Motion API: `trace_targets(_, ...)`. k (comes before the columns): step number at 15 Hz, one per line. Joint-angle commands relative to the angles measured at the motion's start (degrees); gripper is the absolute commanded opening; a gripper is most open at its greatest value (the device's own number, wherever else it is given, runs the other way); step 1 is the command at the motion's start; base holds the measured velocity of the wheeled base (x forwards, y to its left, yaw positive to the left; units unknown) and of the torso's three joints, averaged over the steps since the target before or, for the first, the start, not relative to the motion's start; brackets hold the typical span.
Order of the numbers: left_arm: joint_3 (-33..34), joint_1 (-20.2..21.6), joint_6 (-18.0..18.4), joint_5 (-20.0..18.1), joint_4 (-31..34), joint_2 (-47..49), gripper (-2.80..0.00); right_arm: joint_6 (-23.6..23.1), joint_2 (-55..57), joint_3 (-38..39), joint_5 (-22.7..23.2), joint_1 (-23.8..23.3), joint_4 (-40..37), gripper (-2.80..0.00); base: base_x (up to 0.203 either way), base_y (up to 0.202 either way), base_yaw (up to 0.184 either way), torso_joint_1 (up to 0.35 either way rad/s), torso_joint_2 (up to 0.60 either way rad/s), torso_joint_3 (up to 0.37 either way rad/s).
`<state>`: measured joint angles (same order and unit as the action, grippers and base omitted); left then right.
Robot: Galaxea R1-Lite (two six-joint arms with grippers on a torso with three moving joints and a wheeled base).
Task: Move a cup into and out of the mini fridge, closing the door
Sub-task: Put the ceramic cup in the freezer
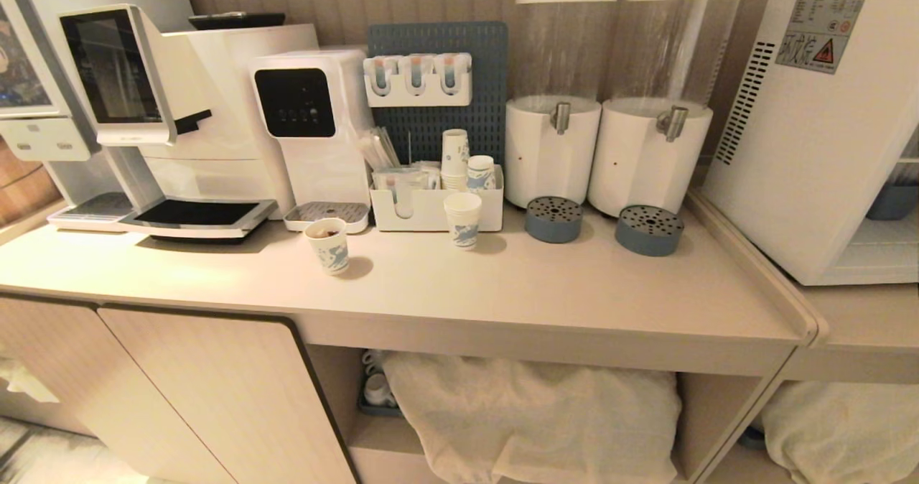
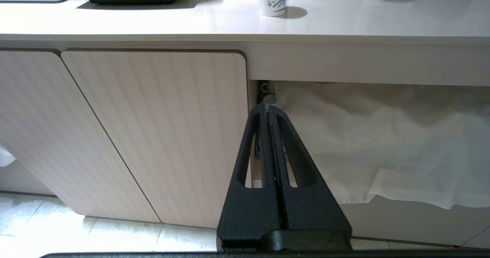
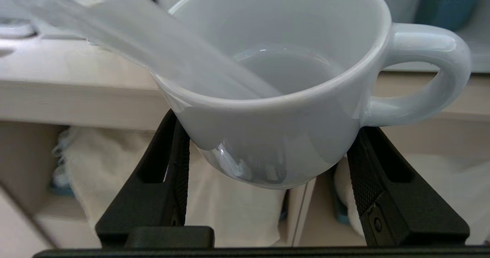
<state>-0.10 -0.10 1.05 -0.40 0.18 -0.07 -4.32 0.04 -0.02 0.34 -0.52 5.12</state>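
Two claws: my right claw (image 3: 268, 166) clamps the white mug (image 3: 283, 82); my left claw (image 2: 268, 110) is pressed together, parked. Fridging remains, I judge.

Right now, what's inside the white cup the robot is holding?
The cup between the right gripper's fingers has a clear, plastic-looking stick in it. The stick, pale and blurred, crosses the rim and hides part of the inside.

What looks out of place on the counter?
One blue-printed paper cup stands alone near the counter's front, with something dark inside; another sits outside the white organiser box. Nothing is spilled or tipped.
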Motion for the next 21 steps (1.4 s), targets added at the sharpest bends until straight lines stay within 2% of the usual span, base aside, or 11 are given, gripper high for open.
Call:
trace_targets(1,0.0,0.0,0.0,0.1,0.0,0.1,-2.8,0.0,0.0,1.1,0.6,0.0,-1.4,-2.8,0.0,0.0,0.0,0.0,0.0,0.0)
trace_targets(2,0.0,0.0,0.0,0.1,0.0,0.1,-2.8,0.1,0.0,0.8,0.6,0.0,-4.0,-2.8,0.0,0.0,0.0,0.0,0.0,0.0)
trace_targets(5,0.0,0.0,0.0,0.1,0.0,0.1,-2.8,1.9,0.0,0.8,0.5,0.1,-3.4,-2.8,0.0,0.0,0.0,0.0,0.0,0.0)
trace_targets(21,0.0,0.0,-0.2,0.1,0.0,0.1,-2.8,2.1,0.0,1.0,0.5,0.1,-3.0,-2.8,0.0,0.0,0.0,0.0,0.0,0.0)
